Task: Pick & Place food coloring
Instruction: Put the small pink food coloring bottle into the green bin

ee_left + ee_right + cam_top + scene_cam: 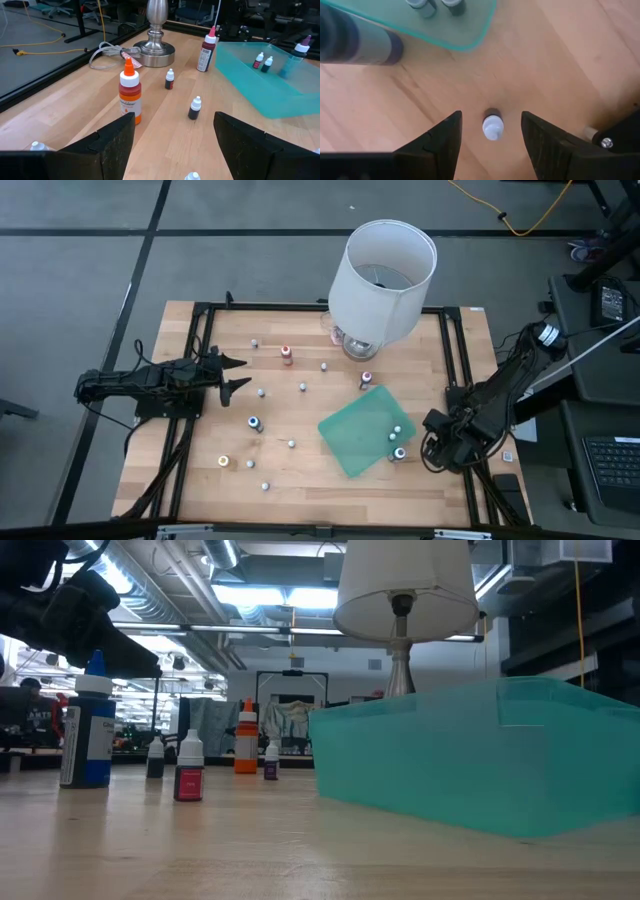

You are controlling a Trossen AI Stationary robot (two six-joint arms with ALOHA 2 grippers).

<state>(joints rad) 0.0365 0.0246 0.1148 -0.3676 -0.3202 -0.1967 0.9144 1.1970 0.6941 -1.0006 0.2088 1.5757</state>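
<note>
Small food coloring bottles stand scattered on the wooden table (300, 480). One tiny white-capped bottle (492, 129) stands upright on the wood just off the corner of the green tray (455, 30). My right gripper (491, 117) hangs over it, pointing down and open, a finger on either side and clear of it. From above, this gripper (440, 442) covers that bottle. Two tiny bottles (394, 434) stand in the green tray (355, 430), and a larger purple-capped one (400, 452) stands against its edge. My left gripper (235, 375) waits open at the table's left.
A white-shaded lamp (382, 275) stands at the far middle. An orange-capped bottle (130, 95) and tiny bottles (195, 107) stand left of the lamp, a red one by its base. A black frame rail (470, 395) runs along the table's right side, close to my right arm.
</note>
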